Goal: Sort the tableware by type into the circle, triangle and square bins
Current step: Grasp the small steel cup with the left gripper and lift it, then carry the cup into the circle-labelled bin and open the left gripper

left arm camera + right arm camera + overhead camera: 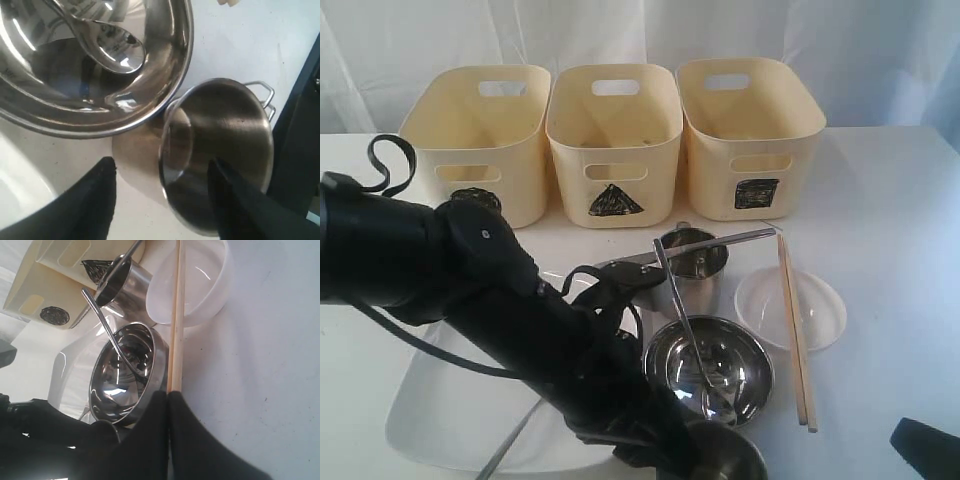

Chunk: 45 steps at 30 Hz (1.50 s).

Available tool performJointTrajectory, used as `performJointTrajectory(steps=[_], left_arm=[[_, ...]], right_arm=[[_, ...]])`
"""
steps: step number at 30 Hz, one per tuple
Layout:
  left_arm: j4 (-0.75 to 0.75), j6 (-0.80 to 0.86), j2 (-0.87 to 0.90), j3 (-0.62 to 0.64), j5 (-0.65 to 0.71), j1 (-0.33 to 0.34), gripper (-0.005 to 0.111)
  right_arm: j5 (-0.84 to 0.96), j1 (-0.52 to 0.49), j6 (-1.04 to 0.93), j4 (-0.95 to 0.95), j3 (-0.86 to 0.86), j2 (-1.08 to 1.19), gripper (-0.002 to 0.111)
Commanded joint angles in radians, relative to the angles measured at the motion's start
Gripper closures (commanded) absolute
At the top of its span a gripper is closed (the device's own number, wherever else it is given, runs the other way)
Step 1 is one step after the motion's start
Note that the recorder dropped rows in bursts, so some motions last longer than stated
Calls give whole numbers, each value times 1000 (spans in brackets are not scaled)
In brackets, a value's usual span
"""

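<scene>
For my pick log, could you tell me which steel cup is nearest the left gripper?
The front cup, beside the bowl, right at the open left gripper; the other cup stands back toward the bins.

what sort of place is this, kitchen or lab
Probably a staged lab bench, not a kitchen: a white curtain backdrop, a white table, and three cream bins with drawn shape labels.

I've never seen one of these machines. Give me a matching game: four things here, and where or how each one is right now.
1 spoon
2 chopsticks
3 left gripper
4 right gripper

A shut, holding nothing
B resting in the steel bowl
C open at a small steel cup
D lying across the clear round dish

Pairs: 1-B, 2-D, 3-C, 4-A
</scene>
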Motion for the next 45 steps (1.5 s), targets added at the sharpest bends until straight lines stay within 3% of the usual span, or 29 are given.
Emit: performJointTrajectory(steps=[1, 8, 10, 15, 19, 34, 41, 45], left_arm=[[-9, -3, 28, 2, 9, -5, 48], [-9, -3, 45, 2, 4, -5, 49], [-9, -3, 45, 2, 4, -5, 58], [-9, -3, 45, 2, 8, -5, 91], [-9, 10, 45, 2, 25, -5, 107], [76, 36, -71, -66, 49, -3, 107], [398, -117, -174, -141, -101, 28, 107], [659, -294, -190, -181, -158, 146, 107]], right_arm=[[-5, 4, 1, -5, 5, -7, 108], [-5, 4, 1, -5, 5, -7, 108], [-5, 4, 1, -5, 5, -7, 108], [-5, 4, 1, -5, 5, -7, 108], [-5, 4, 1, -5, 5, -7, 108], [-5, 4, 1, -5, 5, -7, 108], [-5, 4, 1, -5, 5, -7, 108], [-5, 4, 1, -5, 5, -7, 108]])
